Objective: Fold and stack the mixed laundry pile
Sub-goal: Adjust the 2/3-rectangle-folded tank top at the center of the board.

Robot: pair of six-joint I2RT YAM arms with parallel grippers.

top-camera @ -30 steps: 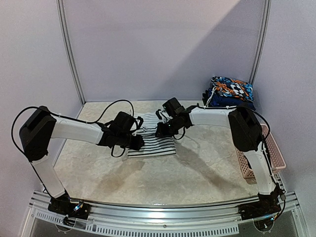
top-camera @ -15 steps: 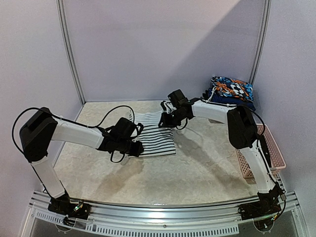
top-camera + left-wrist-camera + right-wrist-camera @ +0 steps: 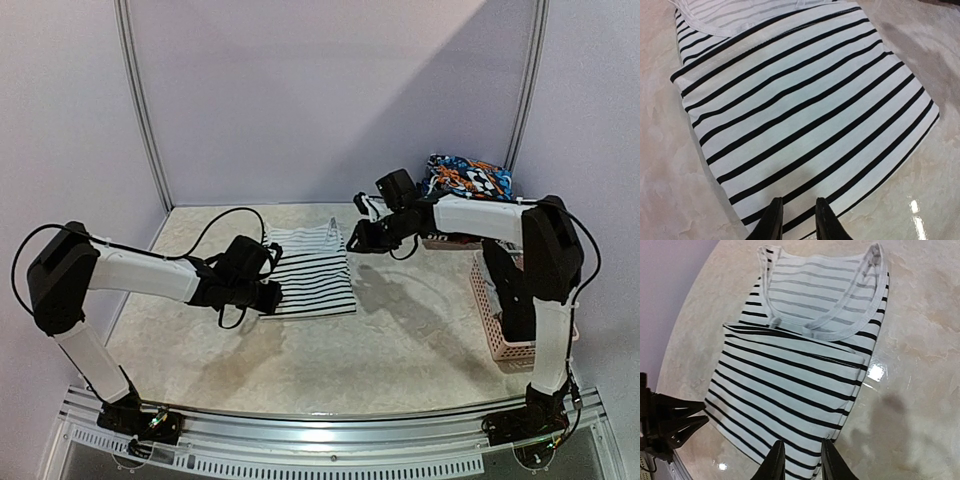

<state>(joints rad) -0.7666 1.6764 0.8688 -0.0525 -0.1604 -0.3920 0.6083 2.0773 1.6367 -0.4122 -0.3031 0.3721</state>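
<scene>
Striped top (image 3: 312,272), one item.
Left gripper (image 3: 799,201): fingers narrowly parted, nothing pinched, over the lower-left hem.
Right gripper (image 3: 802,442): narrowly parted, empty, off the upper-right corner.
Location: folded flat on table (image 3: 400,340), centre of overhead view.
Risk: left fingers snag the hem, dragging the fold askew.

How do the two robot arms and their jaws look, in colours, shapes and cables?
Both the left arm and the right arm have smooth white tubular links joined by bulky black joint housings. Thin black cables loop loosely along them. Each arm has a small black base. In the wrist views, the jaws are two slim, black, tapered prongs.
</scene>
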